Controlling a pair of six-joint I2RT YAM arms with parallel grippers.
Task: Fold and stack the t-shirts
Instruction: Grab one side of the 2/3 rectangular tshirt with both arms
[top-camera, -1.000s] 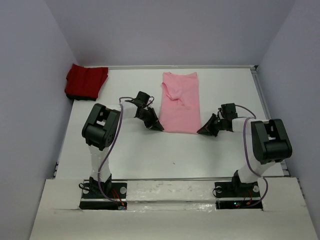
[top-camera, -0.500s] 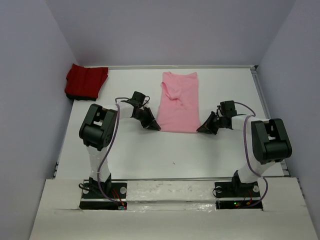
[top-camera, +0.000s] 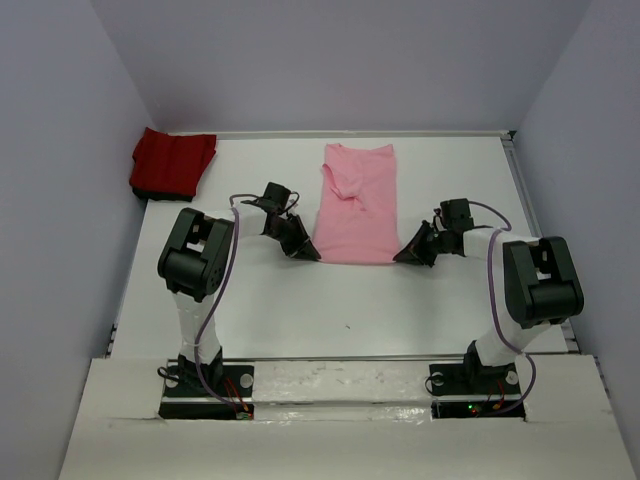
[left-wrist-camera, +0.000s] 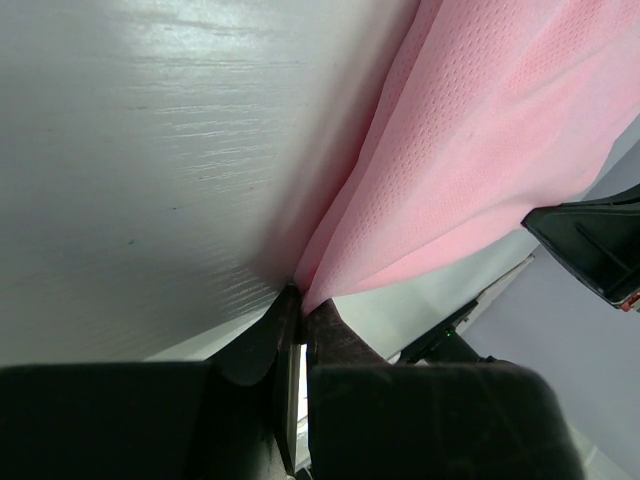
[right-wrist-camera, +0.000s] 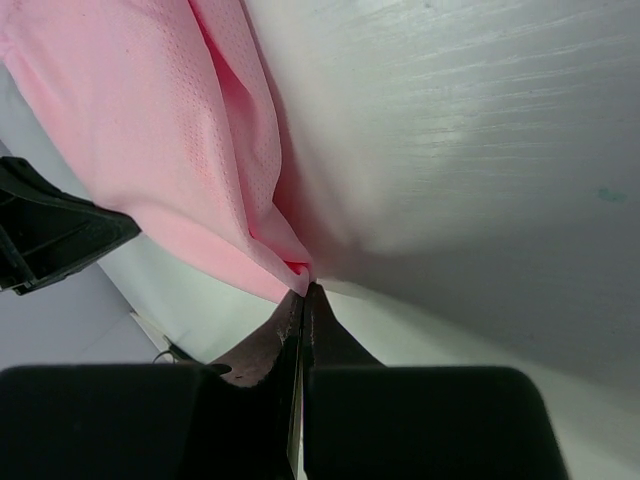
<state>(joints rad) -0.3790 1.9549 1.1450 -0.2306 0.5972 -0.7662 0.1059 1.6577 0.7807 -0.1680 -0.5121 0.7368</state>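
Note:
The light pink t-shirt (top-camera: 358, 205) lies folded into a long strip in the middle of the table, collar end far. My left gripper (top-camera: 309, 256) is shut on its near left corner; the pink cloth (left-wrist-camera: 470, 150) runs out of the closed tips in the left wrist view. My right gripper (top-camera: 401, 258) is shut on its near right corner; the pink cloth (right-wrist-camera: 170, 130) meets the closed tips in the right wrist view. The deep red t-shirt (top-camera: 173, 162) lies folded at the far left corner, away from both grippers.
The white table (top-camera: 330, 300) ends in a raised rail at the right (top-camera: 527, 210) and grey walls at the back and left. Both arm bases (top-camera: 205, 385) stand on the near edge.
Both grippers have hardly moved at the pink shirt's near corners, and the near edge of the shirt lies almost where it was.

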